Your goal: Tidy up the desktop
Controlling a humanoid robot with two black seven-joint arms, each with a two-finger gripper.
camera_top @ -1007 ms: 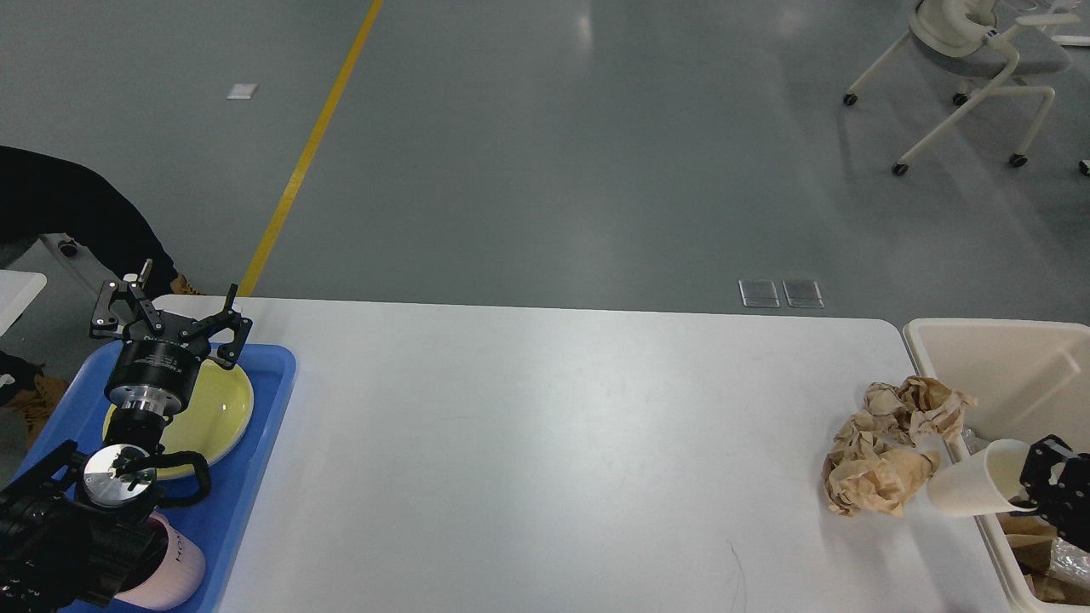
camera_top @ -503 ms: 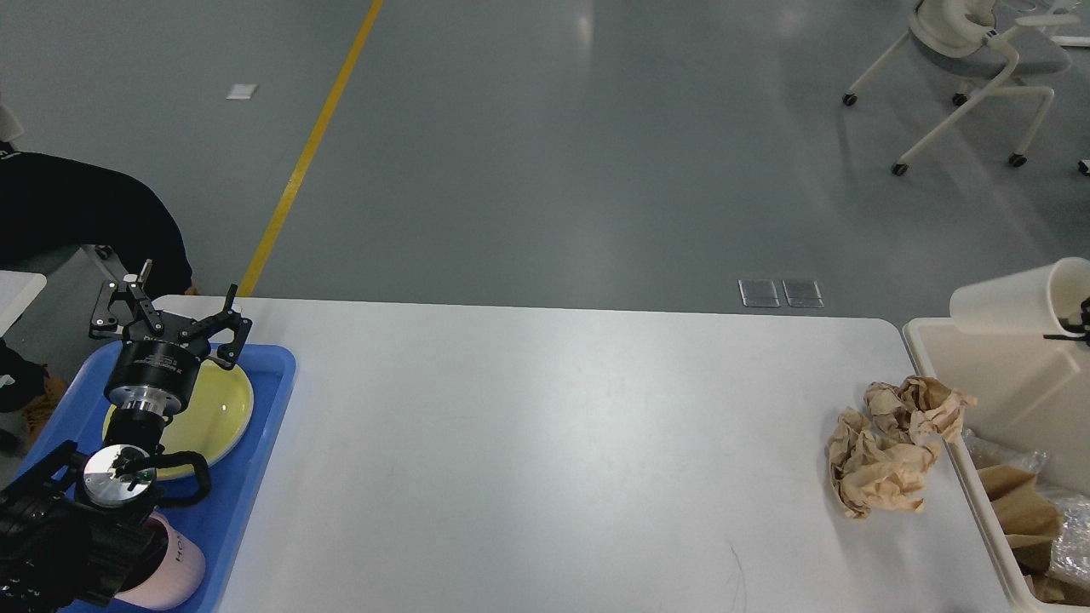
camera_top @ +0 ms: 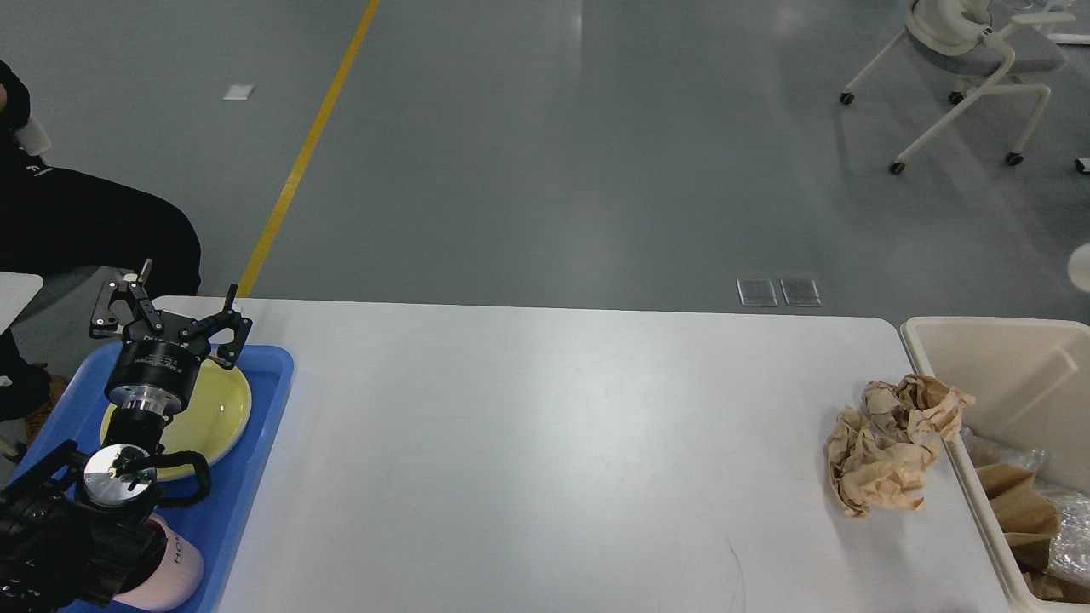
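Cup and right gripper, above the beige bin [camera_top: 1005, 358] a moment ago, are now gone from your view but for a sliver of the cup at the right edge, grip unknowable. Crumpled paper [camera_top: 886, 447] remains on the desktop [camera_top: 553, 443] beside the bin, probably next. Left gripper [camera_top: 166, 311] hangs spread and empty over the blue tray [camera_top: 268, 400].

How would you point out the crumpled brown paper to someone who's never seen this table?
Start at the wide white desktop and follow it to its right end, where a beige bin stands. The crumpled brown paper lies on the desktop just left of that bin, the only loose, wrinkled thing on the bare white surface.
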